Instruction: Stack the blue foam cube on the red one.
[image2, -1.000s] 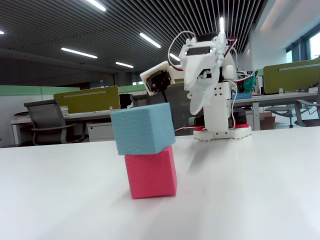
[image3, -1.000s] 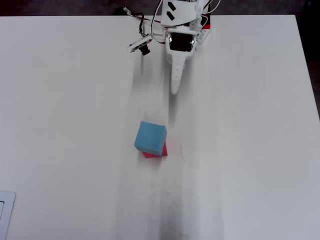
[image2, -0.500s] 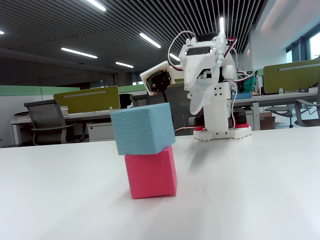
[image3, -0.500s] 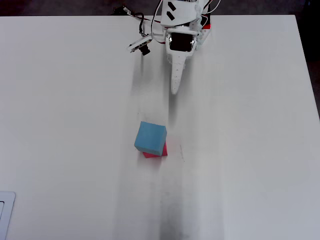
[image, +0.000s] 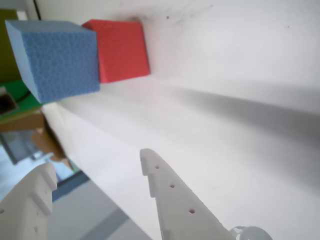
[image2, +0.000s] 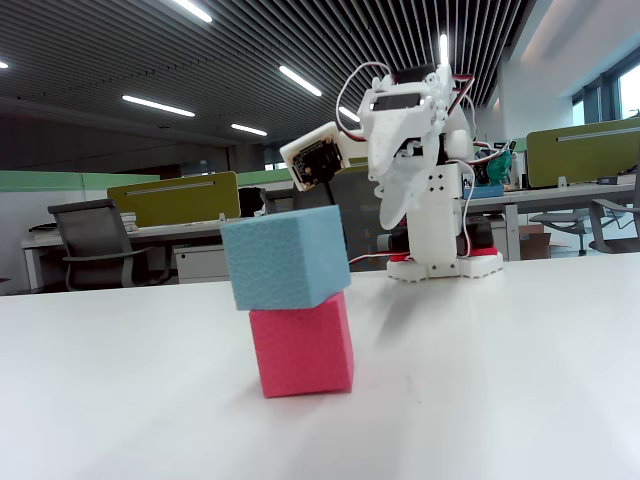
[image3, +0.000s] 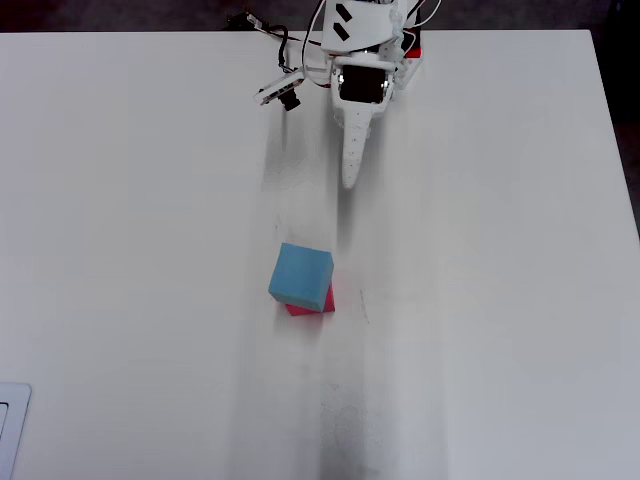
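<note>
Item one, the blue foam cube (image2: 285, 261): I see it sitting on top of the red cube (image2: 303, 351), touching it, not square to it. In the fixed view it overhangs the red cube toward the left and looks slightly twisted. From overhead the blue cube (image3: 300, 277) covers most of the red cube (image3: 314, 305), of which only a strip and a corner show at the lower right. In the wrist view, which lies on its side, the blue cube (image: 54, 56) is left of the red cube (image: 121, 49).

Item two, the counter (image3: 480, 300): white, plain, carrying the stack near its middle and the arm at its far edge in the overhead view. A pale object shows at the bottom left corner of that view; I cannot tell what it is.

Item three, the arm (image2: 425, 170): white plastic, folded up over its base, well apart from the stack. A small camera (image2: 315, 157) sticks out at its side, with wires looping above.

Item four, the fingers (image: 165, 192): in the wrist view I see two white fingers with a clear gap between them, spread apart and holding nothing. From overhead the gripper (image3: 349, 178) points toward the stack, with bare counter between them.

Item five, background: office desks, chairs and ceiling lights behind the arm in the fixed view.
</note>
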